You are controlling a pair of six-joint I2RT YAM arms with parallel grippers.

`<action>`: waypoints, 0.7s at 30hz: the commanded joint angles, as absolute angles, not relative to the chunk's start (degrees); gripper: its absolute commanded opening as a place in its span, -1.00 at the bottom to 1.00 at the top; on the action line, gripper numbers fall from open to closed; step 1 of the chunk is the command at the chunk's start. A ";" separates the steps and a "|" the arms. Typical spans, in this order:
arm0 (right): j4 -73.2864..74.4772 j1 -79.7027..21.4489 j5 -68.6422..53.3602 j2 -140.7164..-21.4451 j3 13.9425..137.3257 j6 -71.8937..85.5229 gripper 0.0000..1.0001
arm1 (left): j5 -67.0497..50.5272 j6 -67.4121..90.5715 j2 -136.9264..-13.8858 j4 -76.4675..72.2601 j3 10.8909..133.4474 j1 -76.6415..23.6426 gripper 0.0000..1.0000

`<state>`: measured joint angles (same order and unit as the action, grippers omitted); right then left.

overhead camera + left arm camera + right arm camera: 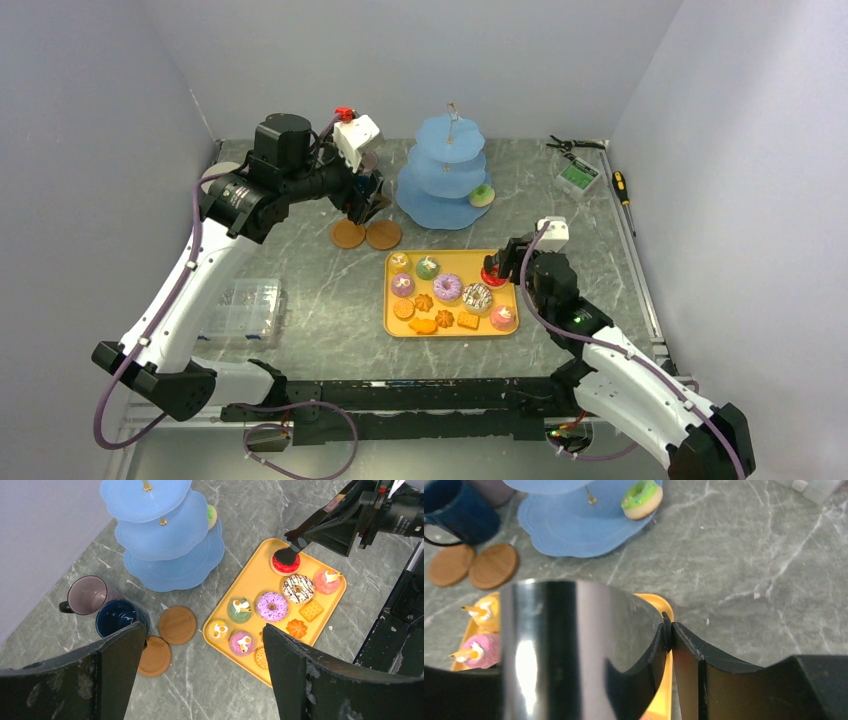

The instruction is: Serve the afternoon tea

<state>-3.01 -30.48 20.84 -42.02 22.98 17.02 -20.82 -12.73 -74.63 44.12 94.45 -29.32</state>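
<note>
My right gripper [669, 627] is shut on the metal tongs [554, 645], whose tips [295, 545] rest at a red doughnut [286, 562] at the yellow tray's [255, 575] far right corner. Several doughnuts, cupcakes and orange biscuits lie on that tray. The light-blue three-tier stand [445, 170] holds a green doughnut [482, 195] on its bottom tier. My left gripper [202, 630] is open and empty, high above two brown coasters [177, 625] [155, 656]. The mauve mug [87, 595] and dark-blue mug [117, 617] stand side by side left of the stand.
A clear plastic box [243, 305] lies at the left near my left arm. Pliers [575, 145], a small green box [578, 177] and a screwdriver [622, 187] lie at the back right. Grey walls close the table on three sides.
</note>
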 commanded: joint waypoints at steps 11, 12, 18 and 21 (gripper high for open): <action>-1.47 -33.64 23.21 -40.34 24.24 19.23 0.30 | -22.11 -12.13 -73.92 43.08 95.11 -29.25 0.87; -1.95 -33.76 22.94 -40.14 23.88 19.39 0.30 | -22.14 -12.13 -73.98 42.99 95.10 -29.26 0.87; -3.95 -34.63 22.36 -40.61 22.18 19.62 0.30 | -22.21 -11.94 -74.07 42.66 94.97 -29.25 0.87; -4.25 -34.95 23.02 -41.90 21.93 19.47 0.30 | -22.23 -11.91 -74.17 42.55 95.10 -29.27 0.87</action>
<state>-0.21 -34.33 22.90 -41.25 22.39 19.05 -21.17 -12.58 -74.63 44.03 94.45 -29.32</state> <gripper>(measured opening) 0.653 0.932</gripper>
